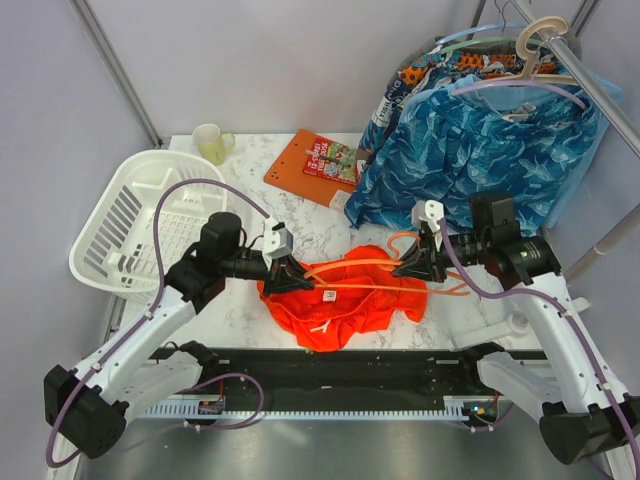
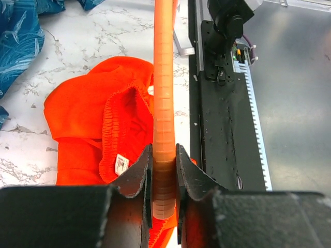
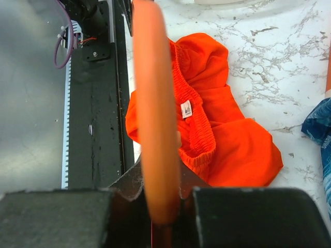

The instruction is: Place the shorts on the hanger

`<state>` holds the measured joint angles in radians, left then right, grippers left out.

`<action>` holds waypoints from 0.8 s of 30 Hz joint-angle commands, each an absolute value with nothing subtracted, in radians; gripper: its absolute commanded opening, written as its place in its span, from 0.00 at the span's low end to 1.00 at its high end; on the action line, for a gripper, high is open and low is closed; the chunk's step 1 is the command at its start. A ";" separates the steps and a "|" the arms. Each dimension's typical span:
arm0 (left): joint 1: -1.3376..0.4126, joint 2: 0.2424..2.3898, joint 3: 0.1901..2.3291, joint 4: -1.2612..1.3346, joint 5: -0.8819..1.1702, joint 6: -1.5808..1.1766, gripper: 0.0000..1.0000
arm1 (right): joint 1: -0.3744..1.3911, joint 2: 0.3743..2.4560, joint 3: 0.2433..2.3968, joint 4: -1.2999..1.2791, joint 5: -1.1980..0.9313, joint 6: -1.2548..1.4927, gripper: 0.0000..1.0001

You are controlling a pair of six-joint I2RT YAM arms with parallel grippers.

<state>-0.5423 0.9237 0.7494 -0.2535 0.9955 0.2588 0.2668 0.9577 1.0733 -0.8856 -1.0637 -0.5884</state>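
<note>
The orange-red shorts point(image 1: 350, 305) lie crumpled on the marble table between the arms, white tag up; they also show in the left wrist view point(image 2: 88, 119) and the right wrist view point(image 3: 227, 139). The thin orange hanger point(image 1: 365, 277) is held level well above the shorts, its hook toward the right arm. My left gripper point(image 1: 290, 272) is shut on the hanger's left end, which runs up through the left wrist view point(image 2: 163, 77). My right gripper point(image 1: 415, 263) is shut on the hanger's middle near the hook, a blurred orange bar in the right wrist view point(image 3: 155, 113).
A white laundry basket point(image 1: 135, 225) stands at the left. A pale cup point(image 1: 212, 143) and an orange board point(image 1: 315, 165) lie at the back. Blue patterned garments point(image 1: 470, 150) hang on a rail at the back right. A black strip point(image 1: 350, 375) runs along the near edge.
</note>
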 commanded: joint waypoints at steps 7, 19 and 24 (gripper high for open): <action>-0.312 1.066 0.885 -0.635 0.985 0.516 0.44 | 0.273 0.971 1.135 -1.050 -0.908 -0.825 0.00; -0.282 1.060 0.824 -0.773 0.615 0.594 0.45 | 0.333 1.014 1.192 -1.197 -0.845 -0.927 0.00; -0.291 1.025 0.795 -0.776 0.591 0.571 0.46 | 0.420 1.037 1.158 -1.051 -0.805 -0.793 0.00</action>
